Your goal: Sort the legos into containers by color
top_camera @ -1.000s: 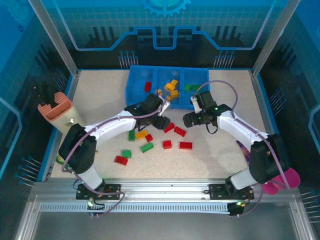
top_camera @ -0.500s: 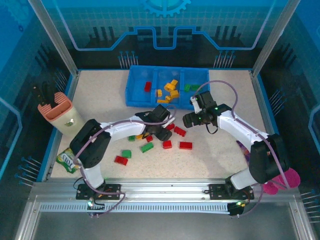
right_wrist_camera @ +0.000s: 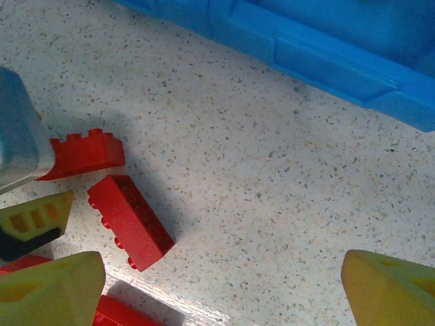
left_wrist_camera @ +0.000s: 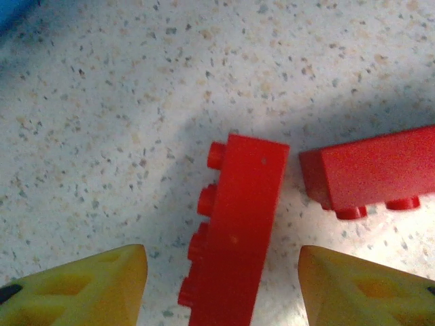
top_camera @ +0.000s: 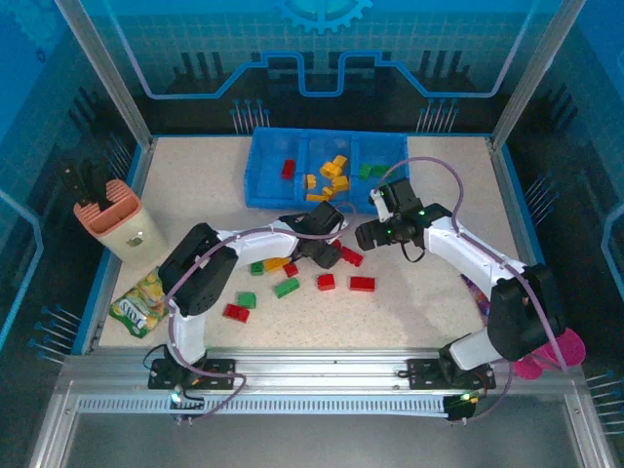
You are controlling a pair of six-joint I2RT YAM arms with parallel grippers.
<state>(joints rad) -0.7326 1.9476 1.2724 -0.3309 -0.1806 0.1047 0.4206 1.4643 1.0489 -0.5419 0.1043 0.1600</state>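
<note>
Top external shows that the left gripper point(top_camera: 327, 251) has come almost straight down over the last second, just in front of the tray, among the loose legos point(top_camera: 287, 287) on the table point(top_camera: 429, 302). That reads as one delivery finished and the next pick starting. The left wrist view puts a red brick point(left_wrist_camera: 238, 231) between its fingers point(left_wrist_camera: 102, 285), which are spread apart and clear of the brick on both sides, so nothing is held yet. The brick lies on its side with its studs facing the left finger, glossy and hard-edged. A second red brick point(left_wrist_camera: 367, 170) sits just beside its far corner, perhaps touching. The right gripper point(right_wrist_camera: 221, 285) has not moved. It hangs wide open and empty over bare table near the tray's front wall. The tray already holds red on the left, yellow in the middle and green on the right, while about ten bricks are still loose.
</note>
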